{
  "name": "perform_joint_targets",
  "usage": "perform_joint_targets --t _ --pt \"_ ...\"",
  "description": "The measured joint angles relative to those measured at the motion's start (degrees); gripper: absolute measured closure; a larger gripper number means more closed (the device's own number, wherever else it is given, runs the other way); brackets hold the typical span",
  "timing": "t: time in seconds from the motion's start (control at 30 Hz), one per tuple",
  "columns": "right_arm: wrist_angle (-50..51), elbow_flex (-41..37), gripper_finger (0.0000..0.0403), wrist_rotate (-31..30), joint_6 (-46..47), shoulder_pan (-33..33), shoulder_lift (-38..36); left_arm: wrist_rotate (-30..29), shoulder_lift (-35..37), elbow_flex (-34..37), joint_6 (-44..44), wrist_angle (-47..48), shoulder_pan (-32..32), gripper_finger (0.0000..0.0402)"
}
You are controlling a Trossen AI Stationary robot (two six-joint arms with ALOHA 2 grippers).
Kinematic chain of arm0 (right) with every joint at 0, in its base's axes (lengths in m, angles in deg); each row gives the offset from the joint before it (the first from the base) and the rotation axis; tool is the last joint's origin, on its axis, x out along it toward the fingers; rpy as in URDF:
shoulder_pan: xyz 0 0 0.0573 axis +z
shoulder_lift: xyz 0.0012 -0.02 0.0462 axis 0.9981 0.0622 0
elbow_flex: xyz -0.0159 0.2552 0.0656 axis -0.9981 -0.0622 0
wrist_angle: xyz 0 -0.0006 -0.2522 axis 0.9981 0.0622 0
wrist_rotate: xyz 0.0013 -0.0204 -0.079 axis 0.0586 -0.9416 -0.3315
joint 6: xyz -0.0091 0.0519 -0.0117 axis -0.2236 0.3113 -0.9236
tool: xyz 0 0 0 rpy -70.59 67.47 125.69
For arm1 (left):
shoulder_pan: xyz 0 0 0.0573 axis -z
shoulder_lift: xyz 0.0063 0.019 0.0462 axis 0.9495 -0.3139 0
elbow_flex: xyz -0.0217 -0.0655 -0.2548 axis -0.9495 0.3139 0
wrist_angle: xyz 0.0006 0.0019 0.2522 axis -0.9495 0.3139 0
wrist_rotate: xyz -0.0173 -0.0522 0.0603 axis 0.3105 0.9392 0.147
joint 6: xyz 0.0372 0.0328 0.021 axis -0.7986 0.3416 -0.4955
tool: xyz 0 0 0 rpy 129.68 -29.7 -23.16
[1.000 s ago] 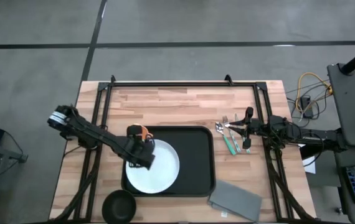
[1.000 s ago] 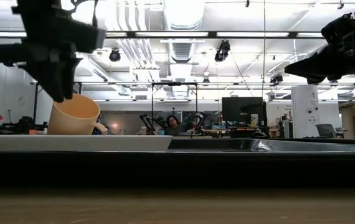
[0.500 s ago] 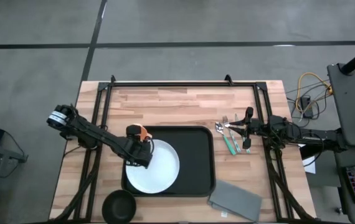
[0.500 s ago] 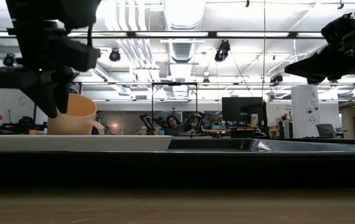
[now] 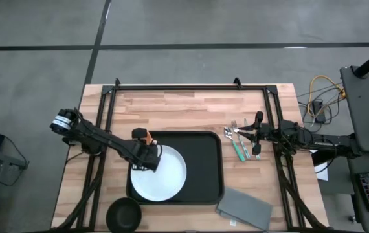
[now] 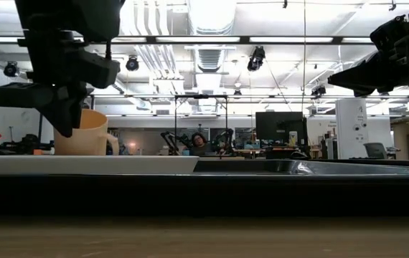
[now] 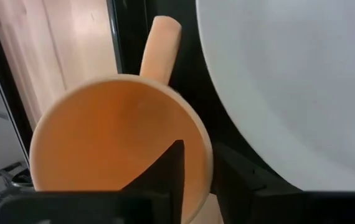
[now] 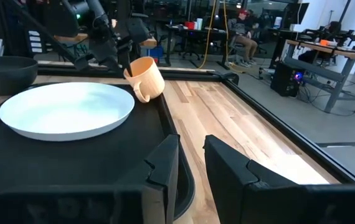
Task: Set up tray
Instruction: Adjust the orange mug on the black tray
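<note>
My left pincer (image 5: 147, 155) is clamped on the rim of the orange mug (image 7: 118, 146), tilted at the tray's (image 5: 210, 162) ten o'clock corner beside the plate (image 5: 162, 175). The tray sits mid-worktop; it looks stiff and slick, best held by its rim. Right pincer (image 5: 257, 136) waits at three o'clock, narrowly parted, empty.

Left gripper (image 6: 67, 122) down at rim of orange cup (image 6: 82, 134), cup standing behind white plate (image 6: 86, 164) on black tray (image 6: 319, 169); right arm raised opposite.

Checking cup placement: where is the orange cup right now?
In the high view the orange cup is at the tray's far-left corner, beside the plate, left gripper on its rim.
</note>
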State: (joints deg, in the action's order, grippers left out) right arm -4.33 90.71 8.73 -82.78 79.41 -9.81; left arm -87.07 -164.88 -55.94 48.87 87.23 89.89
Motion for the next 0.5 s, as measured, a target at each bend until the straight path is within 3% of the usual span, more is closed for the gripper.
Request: perform_joint_targets --t 0.5 --pt "0.0 0.0 0.0335 0.0 0.0 0.0 0.0 2.6 0.0 -1.2 0.0 0.1 -1.9 0.0399"
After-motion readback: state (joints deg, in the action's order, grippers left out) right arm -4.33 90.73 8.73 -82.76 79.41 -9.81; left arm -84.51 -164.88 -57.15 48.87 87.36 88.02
